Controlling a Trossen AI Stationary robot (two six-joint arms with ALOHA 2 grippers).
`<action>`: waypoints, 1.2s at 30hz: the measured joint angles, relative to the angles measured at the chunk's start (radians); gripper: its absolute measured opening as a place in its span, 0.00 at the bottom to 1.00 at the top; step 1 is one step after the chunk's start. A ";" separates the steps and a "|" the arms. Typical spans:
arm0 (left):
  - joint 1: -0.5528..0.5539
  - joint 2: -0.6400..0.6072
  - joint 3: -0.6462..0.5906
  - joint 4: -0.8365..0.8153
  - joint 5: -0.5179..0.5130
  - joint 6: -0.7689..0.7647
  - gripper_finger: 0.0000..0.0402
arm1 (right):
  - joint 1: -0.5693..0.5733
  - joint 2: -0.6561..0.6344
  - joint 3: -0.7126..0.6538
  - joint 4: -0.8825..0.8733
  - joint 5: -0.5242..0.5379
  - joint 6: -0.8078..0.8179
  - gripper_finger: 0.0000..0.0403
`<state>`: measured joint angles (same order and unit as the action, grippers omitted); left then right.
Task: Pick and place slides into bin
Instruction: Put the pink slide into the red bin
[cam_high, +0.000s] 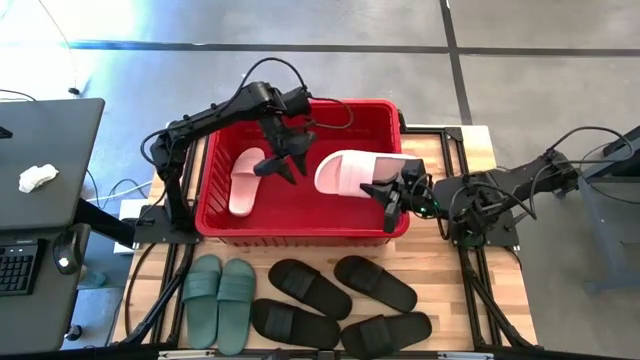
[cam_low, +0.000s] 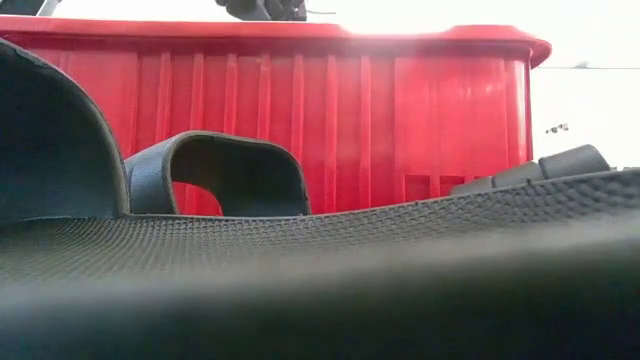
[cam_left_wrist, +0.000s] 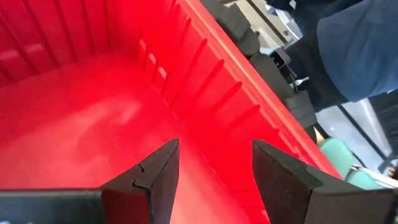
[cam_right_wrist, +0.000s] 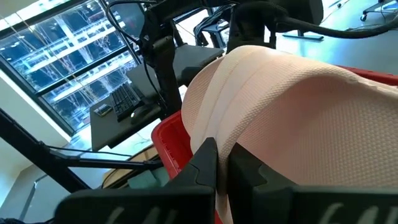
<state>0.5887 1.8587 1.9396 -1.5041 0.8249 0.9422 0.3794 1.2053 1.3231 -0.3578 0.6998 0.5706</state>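
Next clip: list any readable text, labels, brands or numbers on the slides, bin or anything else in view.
None can be read.
The red bin, the pink slides, green slides and black slides show no print.
The keyboard keys are too small to read.

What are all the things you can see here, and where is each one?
Bin: one, red, on the wooden table's far half.
Pink slides: two, pale pink; one lies flat in the bin's left part, the other is held over the bin's right part.
Green slides: two, sage green, side by side on the table in front of the bin, left.
Black slides: four, on the table in front of the bin, centre and right.
Table: one, light wood.
Desk: one, dark, left of the table.
Left gripper: open, empty, inside the bin.
Right gripper: shut on the held pink slide.
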 joint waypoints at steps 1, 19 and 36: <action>0.000 -0.003 0.000 -0.001 0.000 -0.002 0.46 | 0.000 0.000 0.000 0.000 0.000 0.000 0.00; 0.000 -0.181 0.000 0.021 -0.382 -0.166 0.46 | 0.000 0.000 0.000 -0.011 0.000 0.003 0.00; 0.000 -0.464 -0.143 0.205 -0.496 -0.211 0.46 | 0.000 0.048 0.000 -0.017 -0.006 0.005 0.00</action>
<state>0.5884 1.3948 1.7968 -1.2989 0.3289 0.7307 0.3794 1.2532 1.3228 -0.3752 0.6941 0.5755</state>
